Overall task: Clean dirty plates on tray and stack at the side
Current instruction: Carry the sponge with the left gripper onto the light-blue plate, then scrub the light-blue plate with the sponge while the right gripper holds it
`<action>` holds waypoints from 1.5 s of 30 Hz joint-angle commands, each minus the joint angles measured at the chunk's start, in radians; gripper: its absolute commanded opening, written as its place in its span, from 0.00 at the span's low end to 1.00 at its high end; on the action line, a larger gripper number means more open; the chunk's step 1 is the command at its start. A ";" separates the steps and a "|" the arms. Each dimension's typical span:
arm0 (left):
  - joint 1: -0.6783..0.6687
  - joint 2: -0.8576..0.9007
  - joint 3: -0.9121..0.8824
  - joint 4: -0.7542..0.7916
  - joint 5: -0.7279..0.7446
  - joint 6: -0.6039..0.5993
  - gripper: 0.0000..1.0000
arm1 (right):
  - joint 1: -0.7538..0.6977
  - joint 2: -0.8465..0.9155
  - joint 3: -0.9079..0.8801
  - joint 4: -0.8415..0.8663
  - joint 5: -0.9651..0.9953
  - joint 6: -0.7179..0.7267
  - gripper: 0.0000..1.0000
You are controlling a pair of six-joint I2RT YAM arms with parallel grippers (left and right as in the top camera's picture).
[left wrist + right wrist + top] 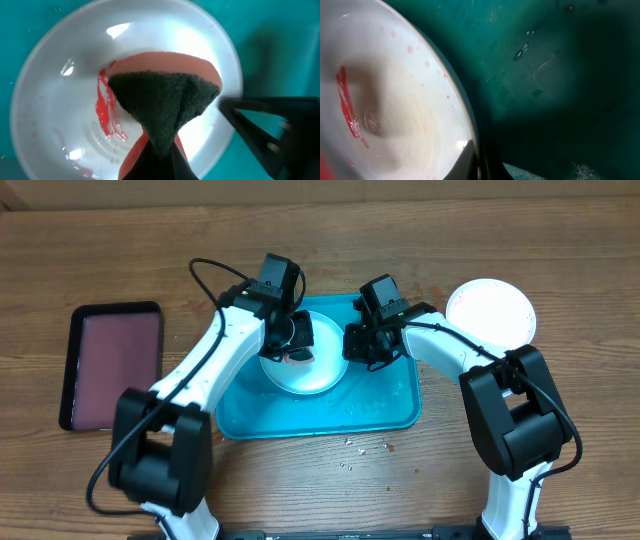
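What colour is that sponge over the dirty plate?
Salmon-orange sponge with a dark green scouring face; clearest in the left wrist view.

A bright turquoise tray (390, 405) lies flat mid-table. Toward its 10 o'clock corner a small round white plate (310, 375) sits right side up, wet-looking, with a red smear (104, 107) left of its centre and faint pink specks. A second plate (490, 310), all white and unmarked, rests on the table off the tray's 2 o'clock corner.

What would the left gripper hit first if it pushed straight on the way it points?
The left gripper points down into the plate. The sponge it grips would press onto the plate's floor beside the red smear. Whether they touch now is unclear.
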 commanded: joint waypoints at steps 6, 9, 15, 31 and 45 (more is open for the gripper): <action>0.000 0.080 -0.003 0.018 -0.017 0.019 0.04 | -0.001 0.023 0.018 0.047 -0.043 0.004 0.04; 0.000 0.079 -0.003 0.022 -0.017 0.044 0.04 | -0.001 0.023 0.026 -0.006 0.001 0.003 0.04; 0.000 0.080 -0.003 0.038 -0.012 0.045 0.04 | 0.002 0.023 0.186 -0.280 0.105 0.011 0.04; -0.010 0.093 -0.003 0.065 0.043 0.027 0.04 | 0.073 0.066 0.202 -0.200 0.161 0.039 0.07; -0.010 0.093 -0.006 0.068 -0.114 0.027 0.05 | 0.070 0.141 0.204 -0.191 0.157 0.053 0.07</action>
